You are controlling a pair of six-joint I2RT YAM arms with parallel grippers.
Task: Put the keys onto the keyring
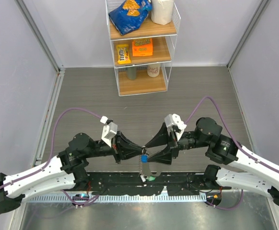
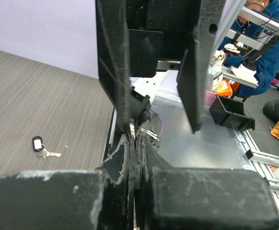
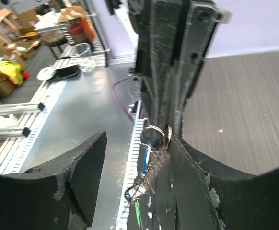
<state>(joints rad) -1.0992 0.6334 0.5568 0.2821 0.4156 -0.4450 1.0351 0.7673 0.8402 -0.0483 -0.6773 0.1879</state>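
My left gripper (image 1: 140,148) is shut on the keyring (image 3: 155,136), held in the air over the table's near edge. Its silver loop shows at my left fingertips (image 2: 135,136). The thin chain hangs down from it with a blue tag (image 1: 144,157) and a green tag (image 1: 150,178). My right gripper (image 1: 146,151) is open and faces the left one, its fingers either side of the loop, with one finger (image 3: 192,172) close beside it. One key with a black tag (image 2: 38,143) lies on the table. I cannot make out the second key.
A white wire shelf rack (image 1: 142,48) with snack packs and cups stands at the back middle. Grey walls close in the left and right sides. A metal rail (image 1: 144,194) runs along the near edge under the hanging chain.
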